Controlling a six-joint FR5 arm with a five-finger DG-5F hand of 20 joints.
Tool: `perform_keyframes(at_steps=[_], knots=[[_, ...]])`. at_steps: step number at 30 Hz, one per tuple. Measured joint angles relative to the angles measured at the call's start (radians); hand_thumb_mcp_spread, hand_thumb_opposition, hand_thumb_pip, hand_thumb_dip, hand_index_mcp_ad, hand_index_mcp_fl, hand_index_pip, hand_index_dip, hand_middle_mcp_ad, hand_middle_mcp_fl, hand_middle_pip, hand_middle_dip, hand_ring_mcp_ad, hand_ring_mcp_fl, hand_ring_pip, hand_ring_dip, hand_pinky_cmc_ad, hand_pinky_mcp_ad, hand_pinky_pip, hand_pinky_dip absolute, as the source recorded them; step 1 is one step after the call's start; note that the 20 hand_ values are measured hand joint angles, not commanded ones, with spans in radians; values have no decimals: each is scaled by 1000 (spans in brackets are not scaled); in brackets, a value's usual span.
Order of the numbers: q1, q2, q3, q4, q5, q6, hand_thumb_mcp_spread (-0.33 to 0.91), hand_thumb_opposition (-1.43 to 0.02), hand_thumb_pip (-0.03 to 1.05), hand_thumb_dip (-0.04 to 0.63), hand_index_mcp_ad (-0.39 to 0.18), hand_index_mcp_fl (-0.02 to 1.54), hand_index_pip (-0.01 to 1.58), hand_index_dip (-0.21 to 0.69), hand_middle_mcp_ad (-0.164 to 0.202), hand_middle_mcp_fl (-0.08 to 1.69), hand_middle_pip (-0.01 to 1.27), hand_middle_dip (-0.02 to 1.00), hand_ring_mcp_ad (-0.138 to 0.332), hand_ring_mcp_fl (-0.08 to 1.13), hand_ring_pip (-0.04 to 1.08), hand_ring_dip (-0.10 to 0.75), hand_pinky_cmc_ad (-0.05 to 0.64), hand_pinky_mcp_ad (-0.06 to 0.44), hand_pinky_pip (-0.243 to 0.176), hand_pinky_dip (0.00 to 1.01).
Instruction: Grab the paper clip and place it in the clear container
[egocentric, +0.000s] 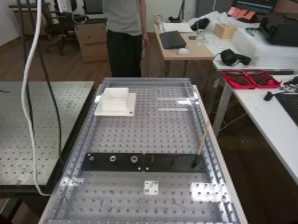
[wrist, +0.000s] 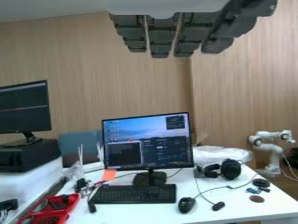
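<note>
1. A thin, faint line that may be the paper clip (egocentric: 180, 205) lies on my worktop (egocentric: 120, 192), towards the near edge and a little right of its middle (too faint for me to swear to it).
2. Near the right edge, towards the near corner, is a bright patch (egocentric: 208, 192); whether it is the clear container or only glare, I cannot tell.
3. Left of that patch lies a small white plate (egocentric: 151, 190) with holes, flat and near the middle.
4. Beyond it, two black plates (egocentric: 113, 164) run end to end across the worktop, and three round metal pieces (egocentric: 134, 159) sit on the left one.
5. A slim brown stick (egocentric: 202, 141) slants at the right edge, its dark lower end at the right-hand black plate.
6. By the far left corner, a white block (egocentric: 116, 97) rests on a flat white slab (egocentric: 106, 111).
7. My hand (wrist: 159, 37) hangs with its fingers loosely straight and a little apart, pinching nothing.
8. Past it, a white desk (wrist: 126, 212) bears a monitor (wrist: 148, 142), a black keyboard (wrist: 136, 194), a mouse (wrist: 187, 204), headphones (wrist: 230, 170) and red trays (wrist: 69, 210).
</note>
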Motion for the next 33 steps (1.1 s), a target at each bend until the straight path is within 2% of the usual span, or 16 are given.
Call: perform_keyframes(at_steps=[2,3,5,7,8,9,11,14,15,16,17,23,25,30,33], knots=[[0,0,1,0,0,0,5,-24,0,2,24,24,21,16,58,7,21,24,37,0,23,12,14,37,19,23],[-1,0,1,-1,0,1,56,-51,35,3,24,44,21,16,58,12,37,28,35,0,26,12,19,35,19,24],[-1,0,2,-2,-1,1,168,-222,124,23,24,38,24,33,54,2,72,24,37,-12,38,12,26,65,12,45],[-1,0,2,-2,0,1,222,-361,133,23,24,51,44,47,54,-10,87,24,35,-14,59,12,77,115,-3,79],[-1,0,1,-2,0,1,230,-428,133,21,24,58,51,61,58,-7,106,35,49,-10,75,14,117,150,-12,101],[-1,0,1,-1,1,2,244,-456,133,19,24,52,56,75,58,-7,108,37,44,-10,72,14,148,164,-19,110],[0,-1,0,1,2,1,255,-522,134,17,24,75,66,93,58,-7,117,44,72,-12,94,14,194,215,-28,141],[0,-1,-3,4,3,2,257,-569,134,19,24,75,65,106,58,-5,141,61,96,-12,87,14,265,244,-30,168],[0,-2,-5,5,4,2,258,-590,134,23,23,75,70,113,66,-3,141,65,93,-12,110,14,262,265,-40,166],[0,-2,-6,6,5,2,257,-585,134,23,24,73,72,119,70,-7,141,65,93,-12,108,14,284,262,-44,166],[0,-4,-10,8,7,2,257,-606,134,23,23,73,73,120,87,-7,141,66,112,-12,108,14,290,274,-44,166],[1,-24,-27,15,19,-2,279,-644,134,23,28,110,87,140,86,-10,148,63,126,-12,112,12,335,297,-45,199],[1,-30,-37,23,25,-6,279,-644,134,23,31,110,87,140,99,-10,154,72,126,-12,112,12,330,293,-56,195],[-4,-50,-86,78,37,-3,283,-644,145,23,31,110,87,150,101,10,155,77,126,-12,110,14,367,304,-61,202],[-7,-57,-121,129,38,3,304,-649,162,17,31,110,87,155,101,45,155,79,126,0,110,16,363,309,-63,204]])
